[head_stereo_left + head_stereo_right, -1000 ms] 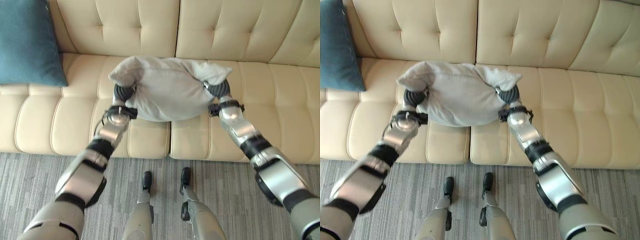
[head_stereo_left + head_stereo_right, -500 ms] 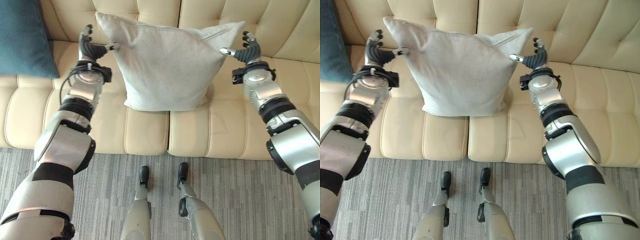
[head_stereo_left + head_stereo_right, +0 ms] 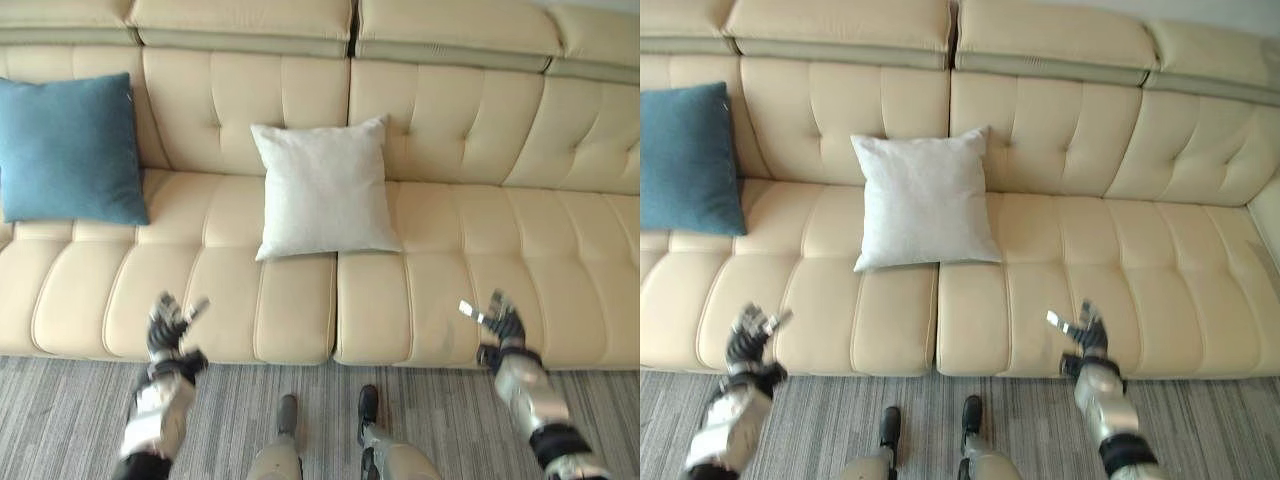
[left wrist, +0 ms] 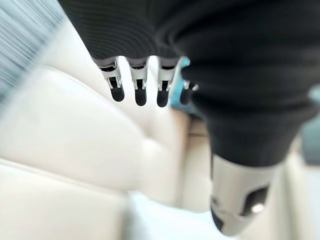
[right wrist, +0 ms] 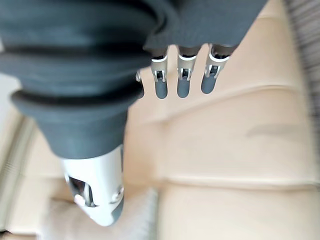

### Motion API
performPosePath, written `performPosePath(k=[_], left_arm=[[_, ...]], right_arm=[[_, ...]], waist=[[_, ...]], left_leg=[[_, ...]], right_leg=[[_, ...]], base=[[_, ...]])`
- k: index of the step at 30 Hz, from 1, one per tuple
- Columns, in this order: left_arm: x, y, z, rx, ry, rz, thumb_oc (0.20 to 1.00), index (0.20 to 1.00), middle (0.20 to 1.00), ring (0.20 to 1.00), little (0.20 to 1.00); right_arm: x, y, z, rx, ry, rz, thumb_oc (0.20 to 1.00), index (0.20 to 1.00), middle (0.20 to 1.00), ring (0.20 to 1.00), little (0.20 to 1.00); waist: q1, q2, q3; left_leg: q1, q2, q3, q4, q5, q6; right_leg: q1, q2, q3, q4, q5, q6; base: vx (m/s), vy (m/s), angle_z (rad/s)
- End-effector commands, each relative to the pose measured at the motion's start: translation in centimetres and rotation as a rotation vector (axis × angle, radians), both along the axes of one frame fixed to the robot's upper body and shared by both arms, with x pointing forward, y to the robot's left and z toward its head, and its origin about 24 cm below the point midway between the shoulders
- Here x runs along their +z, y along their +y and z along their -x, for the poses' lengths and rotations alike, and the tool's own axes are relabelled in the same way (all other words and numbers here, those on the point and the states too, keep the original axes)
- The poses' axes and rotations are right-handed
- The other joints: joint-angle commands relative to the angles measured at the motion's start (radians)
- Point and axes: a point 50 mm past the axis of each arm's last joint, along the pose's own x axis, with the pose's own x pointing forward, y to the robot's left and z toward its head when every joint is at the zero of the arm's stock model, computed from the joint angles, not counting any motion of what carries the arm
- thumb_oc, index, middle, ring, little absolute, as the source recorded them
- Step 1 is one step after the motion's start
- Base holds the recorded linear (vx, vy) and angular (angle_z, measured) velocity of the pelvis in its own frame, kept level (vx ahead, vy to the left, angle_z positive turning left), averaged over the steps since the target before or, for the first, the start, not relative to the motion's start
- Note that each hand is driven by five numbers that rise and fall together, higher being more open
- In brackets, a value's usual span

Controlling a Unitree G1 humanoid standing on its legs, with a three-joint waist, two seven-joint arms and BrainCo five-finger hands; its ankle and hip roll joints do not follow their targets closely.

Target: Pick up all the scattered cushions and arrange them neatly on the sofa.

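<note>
Cream tufted sofa [image 3: 480,270], pale grey cushion [image 3: 322,190], teal cushion [image 3: 68,148]

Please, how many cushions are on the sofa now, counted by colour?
Blue cushion: 1
Light grey cushion: 1
Total: 2 cushions, both leaning against the backrest of the sofa.
</note>
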Motion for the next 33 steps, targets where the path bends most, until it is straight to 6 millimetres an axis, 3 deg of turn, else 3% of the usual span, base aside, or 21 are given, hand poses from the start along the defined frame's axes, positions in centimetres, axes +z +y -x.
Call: performPosePath(k=[1, 3, 8, 13, 18, 24, 28, 33], left_arm=[[0.9, -0.4, -2.4, -0.16, -0.004, -0.158, 1.0, 1.0, 1.0, 1.0, 1.0], [-1.4, -2.3, -0.6, -0.209, 0.082, -0.11, 1.0, 1.0, 1.0, 1.0, 1.0], [-3.2, -4.4, 0.8, -0.28, 0.156, -0.064, 1.0, 1.0, 1.0, 1.0, 1.0], [-2.8, -4.8, 0.6, -0.323, 0.143, -0.062, 1.0, 1.0, 1.0, 1.0, 1.0], [-1.3, -3.8, -0.6, -0.324, 0.09, -0.117, 1.0, 1.0, 1.0, 1.0, 1.0], [-1.2, -3.4, -0.7, -0.325, 0.095, -0.116, 1.0, 1.0, 1.0, 1.0, 1.0], [-1.6, -3.1, -0.2, -0.303, 0.113, -0.102, 1.0, 1.0, 1.0, 1.0, 1.0], [-1.7, -3.6, -0.2, -0.283, 0.099, -0.074, 1.0, 1.0, 1.0, 1.0, 1.0]], right_arm=[[1.1, 1.2, -1.7, 0.062, -0.09, -0.037, 1.0, 1.0, 1.0, 1.0, 1.0], [-0.7, 3.3, -0.6, 0.066, -0.04, -0.118, 1.0, 1.0, 1.0, 1.0, 1.0], [-2.3, 4.4, 0.7, 0.055, 0.017, -0.196, 1.0, 1.0, 1.0, 1.0, 1.0], [-3.1, 3.4, 1.7, 0.032, 0.066, -0.176, 1.0, 1.0, 1.0, 1.0, 1.0], [-3.0, 3.7, 1.2, 0.026, 0.056, -0.199, 1.0, 1.0, 1.0, 1.0, 1.0], [-3.9, 3.6, 2.5, -0.005, 0.093, -0.235, 1.0, 1.0, 1.0, 1.0, 1.0], [-3.9, 3.2, 2.6, -0.016, 0.093, -0.236, 1.0, 1.0, 1.0, 1.0, 1.0], [-3.5, 3.4, 2.1, 0.019, 0.085, -0.193, 1.0, 1.0, 1.0, 1.0, 1.0]], waist=[[0.01, 0.016, -0.049], [0.01, 0.021, -0.061], [0.009, 0.024, -0.081], [0.003, 0.023, -0.07], [0.0, 0.023, 0.029], [0.016, 0.035, 0.019], [0.053, 0.018, -0.014], [0.077, 0.028, -0.007]], left_leg=[[0.037, -0.016, -0.003, -0.001, -0.084, 0.0], [0.053, -0.019, 0.002, -0.001, -0.088, 0.005], [0.077, -0.028, 0.006, -0.001, -0.097, 0.012], [0.084, -0.044, -0.002, -0.001, -0.097, 0.026], [0.047, -0.03, 0.019, -0.001, -0.072, 0.045], [0.01, -0.013, 0.043, 0.001, -0.043, 0.051], [-0.05, -0.017, 0.065, 0.017, -0.018, 0.045], [-0.102, 0.016, 0.076, 0.054, 0.044, 0.011]], right_leg=[[0.115, -0.039, -0.019, 0.001, -0.141, 0.097], [0.125, -0.04, -0.015, 0.001, -0.136, 0.1], [0.142, -0.05, -0.012, 0.001, -0.13, 0.107], [0.148, -0.065, -0.015, 0.028, -0.128, 0.113], [0.0, -0.065, -0.012, 0.219, -0.128, 0.136], [0.061, -0.051, 0.024, 0.348, -0.233, 0.104], [0.163, -0.049, 0.051, 0.293, -0.241, 0.101], [0.22, -0.012, 0.035, 0.134, -0.3, 0.054]], base=[[-0.05, 0.066, -0.06], [-0.07, 0.089, -0.12], [-0.06, 0.092, -0.05], [-0.07, 0.092, 0.0], [-0.27, 0.049, -0.06], [-0.13, -0.017, -0.18], [-0.17, -0.139, -0.18], [-0.18, -0.228, -0.29]])
